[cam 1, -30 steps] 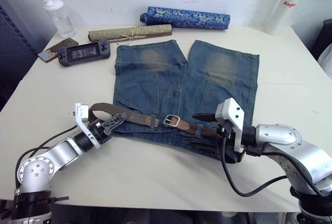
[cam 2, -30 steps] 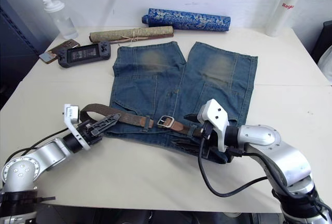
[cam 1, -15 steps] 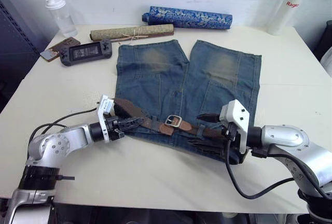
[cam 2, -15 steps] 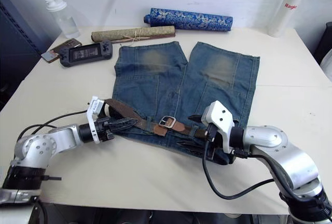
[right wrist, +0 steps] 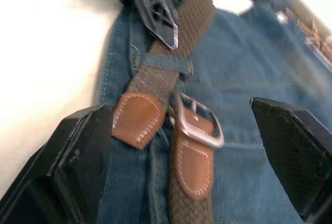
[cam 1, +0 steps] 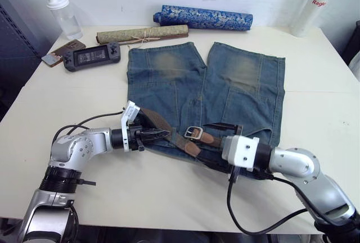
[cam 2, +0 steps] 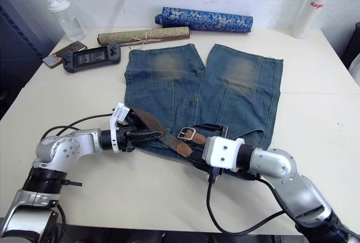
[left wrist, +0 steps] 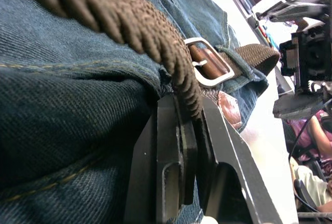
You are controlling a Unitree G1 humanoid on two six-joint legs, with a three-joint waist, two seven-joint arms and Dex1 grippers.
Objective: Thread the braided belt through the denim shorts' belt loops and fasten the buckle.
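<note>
The denim shorts [cam 1: 225,80] lie flat on the table, waistband toward me. The braided belt [cam 1: 151,120] runs along the waistband and folds back in a loop at its left end. My left gripper [cam 1: 159,135] is shut on the strap [left wrist: 155,37] just left of the buckle [cam 1: 194,132]. In the right wrist view the strap passes under one of the belt loops [right wrist: 166,63], and its tan tip [right wrist: 137,117] lies beside the silver buckle [right wrist: 199,123], outside the frame. My right gripper [right wrist: 179,110] is open, straddling tip and buckle from the right side.
Along the far edge lie a blue patterned roll [cam 1: 202,18] and a tan roll [cam 1: 140,34]. A game console [cam 1: 90,56] and a plastic bottle [cam 1: 62,15] are at the far left, a white bottle [cam 1: 318,4] at the far right.
My left gripper has moved right along the waistband with the belt, bringing the tan tip up next to the buckle. My right gripper has turned and now faces the buckle.
</note>
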